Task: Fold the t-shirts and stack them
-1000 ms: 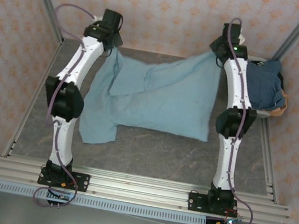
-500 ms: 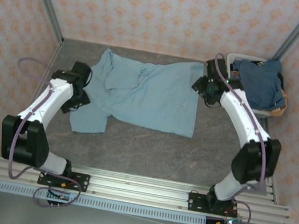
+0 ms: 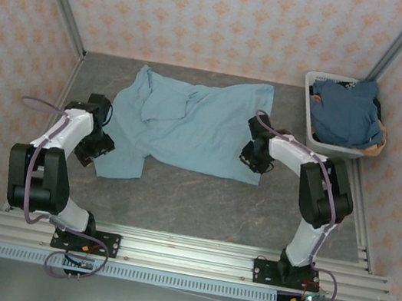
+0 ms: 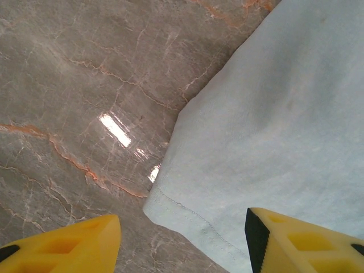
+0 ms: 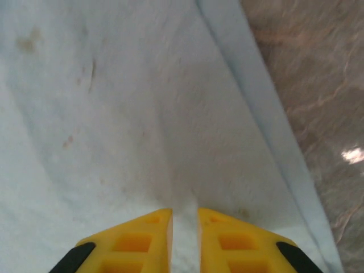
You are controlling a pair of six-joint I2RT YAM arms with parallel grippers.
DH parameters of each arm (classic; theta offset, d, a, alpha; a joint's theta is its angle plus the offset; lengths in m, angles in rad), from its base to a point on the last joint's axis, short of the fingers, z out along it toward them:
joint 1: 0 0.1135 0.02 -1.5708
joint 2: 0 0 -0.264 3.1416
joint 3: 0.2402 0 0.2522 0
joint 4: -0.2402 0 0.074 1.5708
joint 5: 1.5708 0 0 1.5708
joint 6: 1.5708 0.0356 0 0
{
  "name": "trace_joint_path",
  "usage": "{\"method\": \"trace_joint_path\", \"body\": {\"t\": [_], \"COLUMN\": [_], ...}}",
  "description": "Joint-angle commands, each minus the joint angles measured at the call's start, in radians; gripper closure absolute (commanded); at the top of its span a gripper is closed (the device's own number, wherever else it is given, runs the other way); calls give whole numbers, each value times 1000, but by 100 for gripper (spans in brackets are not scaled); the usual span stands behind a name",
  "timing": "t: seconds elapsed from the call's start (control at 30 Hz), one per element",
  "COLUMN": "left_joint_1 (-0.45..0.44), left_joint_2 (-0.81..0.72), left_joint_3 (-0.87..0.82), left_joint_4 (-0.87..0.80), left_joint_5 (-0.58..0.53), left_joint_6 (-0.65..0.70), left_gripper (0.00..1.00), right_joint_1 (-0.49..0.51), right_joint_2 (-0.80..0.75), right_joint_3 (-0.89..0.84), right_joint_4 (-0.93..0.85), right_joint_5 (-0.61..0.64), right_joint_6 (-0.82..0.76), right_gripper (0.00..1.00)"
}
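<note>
- Since a second ago, both arms have been drawn back from the far edge, and the light blue t-shirt (image 3: 205, 124) now lies spread on the bench (image 3: 200, 197) between the pincers.
- The left pincer (image 3: 97, 146) is held open, low over the sleeve hem (image 4: 187, 213), with its elbow folded outward.
- The right pincer (image 3: 256, 157) is nearly closed on the shirt's right edge; a grip cannot be told.
- Darker t-shirts (image 3: 347, 114) lie in the basket (image 3: 319, 144), beyond the right pincer.
</note>
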Motion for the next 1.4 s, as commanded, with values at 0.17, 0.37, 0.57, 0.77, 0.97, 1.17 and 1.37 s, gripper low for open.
{"method": "trace_joint_path", "body": {"t": [0.17,0.37,0.57,0.77,0.97,1.17,1.37], "left_joint_1": [-27,-106,-140,-147,-149,-149,-149], "left_joint_2": [-46,-15,-3,-9,-23,-26,-23], "left_joint_3": [15,18,17,18,13,16,24], "left_joint_4": [12,33,70,80,85,85,82], "left_joint_5": [39,60,84,90,99,105,107], "left_joint_6": [33,41,33,40,44,51,56], "left_gripper": [43,47,47,47,47,47,48], "right_joint_1": [-93,-127,-172,-176,-176,-179,-179], "right_joint_2": [-39,-29,62,167,230,296,334], "right_joint_3": [18,61,166,278,349,410,455], "right_joint_4": [-60,14,23,8,20,7,-15], "right_joint_5": [115,22,-33,-60,-64,-70,-62], "right_joint_6": [-60,-187,-232,-254,-257,-253,-262], "right_gripper": [88,66,55,57,58,59,60]}}
